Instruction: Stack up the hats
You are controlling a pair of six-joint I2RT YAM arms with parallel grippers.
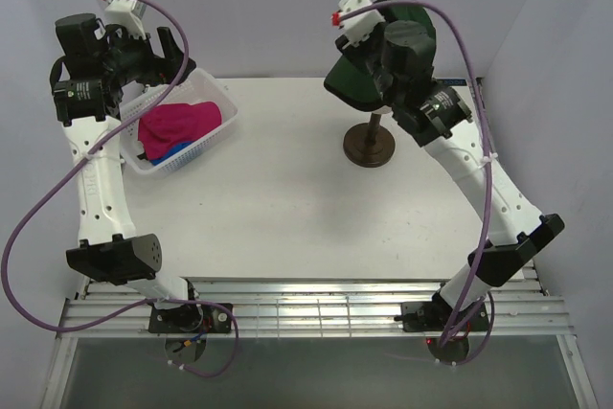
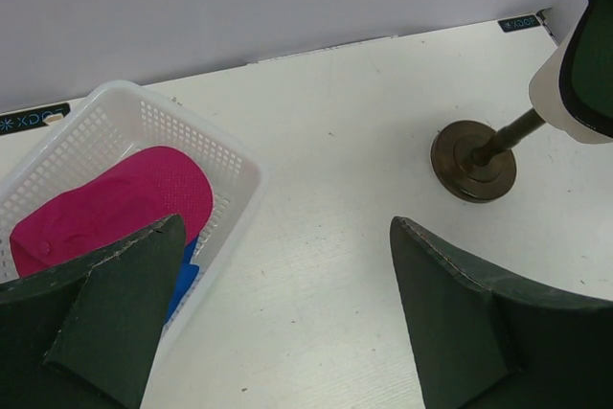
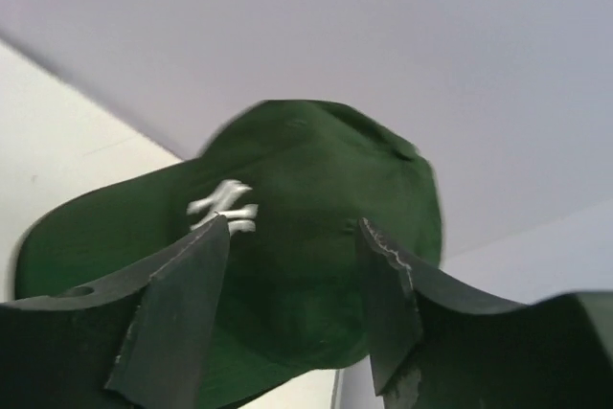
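The green cap (image 1: 352, 83) sits on the head (image 2: 551, 93), which is on a dark stand (image 1: 369, 146) near the far edge of the table (image 1: 287, 208), right of the middle. In the right wrist view the cap fills the lower middle of the frame, with its white logo (image 3: 225, 206) on the front and its brim toward the left. The right gripper (image 3: 295, 227) is right at the cap. Its jaws are partly open and the crown of the cap shows in the gap between them. One finger (image 3: 182, 304) covers the lower part of the logo. It is not possible to tell if the pads touch the fabric or only stand in front of it.

The magenta cap (image 2: 115, 203) lies in the white basket (image 2: 239, 165) at the far left corner of the table. A blue cap (image 2: 187, 280) lies under it, and only a small part shows at the near side.

The left gripper (image 2: 287, 227) hangs above the near right side of the basket. Its jaws are wide open and hold nothing. One finger is over the basket and the other is over the bare table.
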